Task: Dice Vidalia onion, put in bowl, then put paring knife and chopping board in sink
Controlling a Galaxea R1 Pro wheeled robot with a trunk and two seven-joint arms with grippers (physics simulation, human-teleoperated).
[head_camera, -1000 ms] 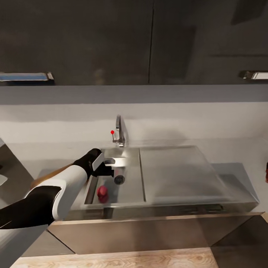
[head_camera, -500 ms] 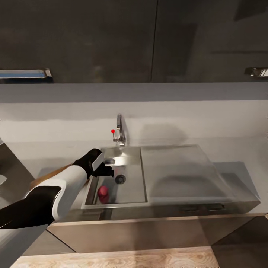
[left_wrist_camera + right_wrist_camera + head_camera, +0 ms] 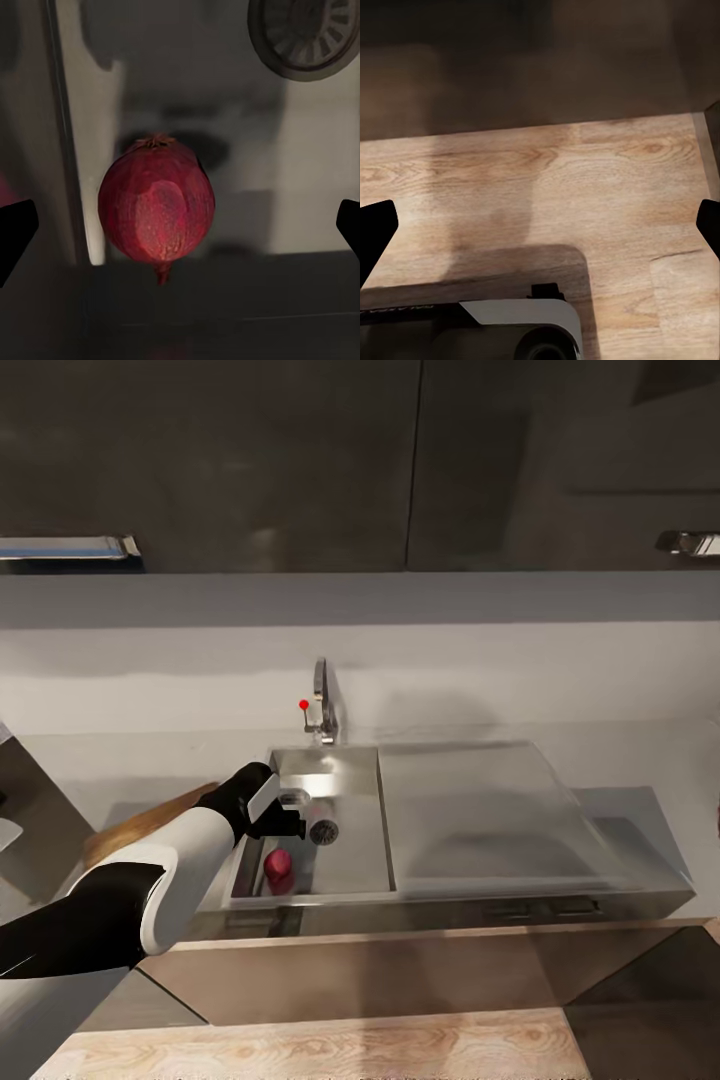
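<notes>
One Vidalia onion (image 3: 156, 208) lies in the sink (image 3: 350, 850) beside the drain (image 3: 307, 34); the left hand (image 3: 283, 812) hovers above it, fingers spread wide. Right hand's fingers spread over wooden floor (image 3: 585, 187).

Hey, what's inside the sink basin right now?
The Vidalia onion lies on the sink floor near the front wall, with the round drain behind it. The left gripper hovers above, open, covering part of the basin.

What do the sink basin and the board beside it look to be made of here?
The sink looks like brushed stainless steel: grey, with soft glare and blurred reflections. The chopping board, partly behind the left arm, looks like matte brown wood; its grain is too faint to confirm.
</notes>
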